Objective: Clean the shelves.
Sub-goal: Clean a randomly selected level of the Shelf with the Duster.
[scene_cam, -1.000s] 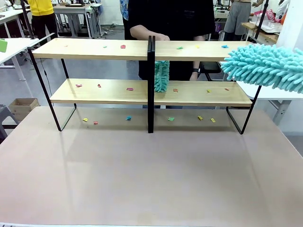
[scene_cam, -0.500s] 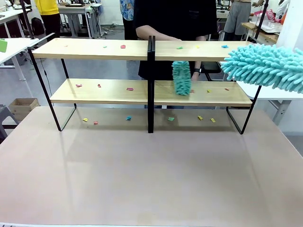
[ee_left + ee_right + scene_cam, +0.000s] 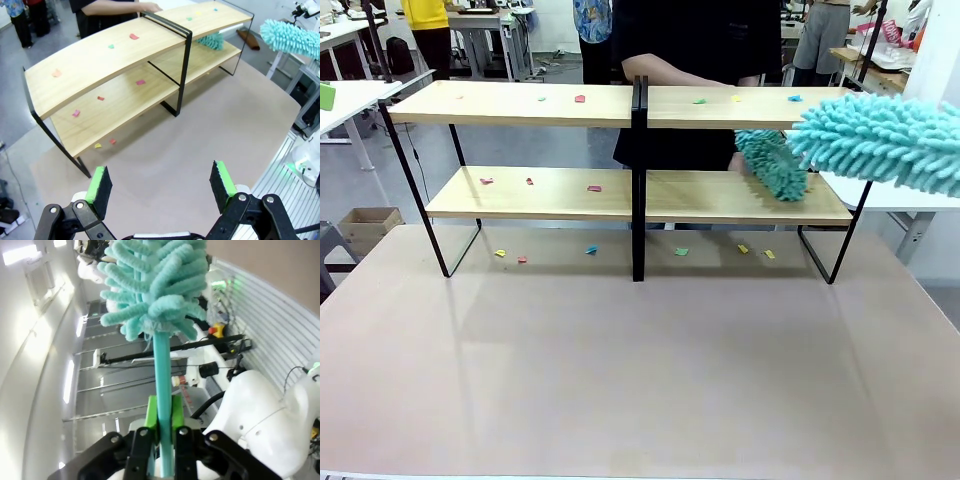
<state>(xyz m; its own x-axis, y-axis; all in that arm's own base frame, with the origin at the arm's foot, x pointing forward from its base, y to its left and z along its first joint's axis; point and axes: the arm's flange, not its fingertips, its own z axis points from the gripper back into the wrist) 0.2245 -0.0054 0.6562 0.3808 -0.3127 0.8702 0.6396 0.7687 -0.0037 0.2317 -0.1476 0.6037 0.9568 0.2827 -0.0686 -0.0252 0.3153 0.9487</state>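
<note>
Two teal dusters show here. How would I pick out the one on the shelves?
Find the shelves, the two-tier wooden rack across the table's far side. On its lower board, right of the central black post, lies the smaller duster, tilted under the top board. Unlike the larger duster off the rack's right end, it is a darker teal and sits between the boards.

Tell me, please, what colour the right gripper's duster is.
The duster is turquoise, head and handle alike; the right wrist view shows it best.
</note>
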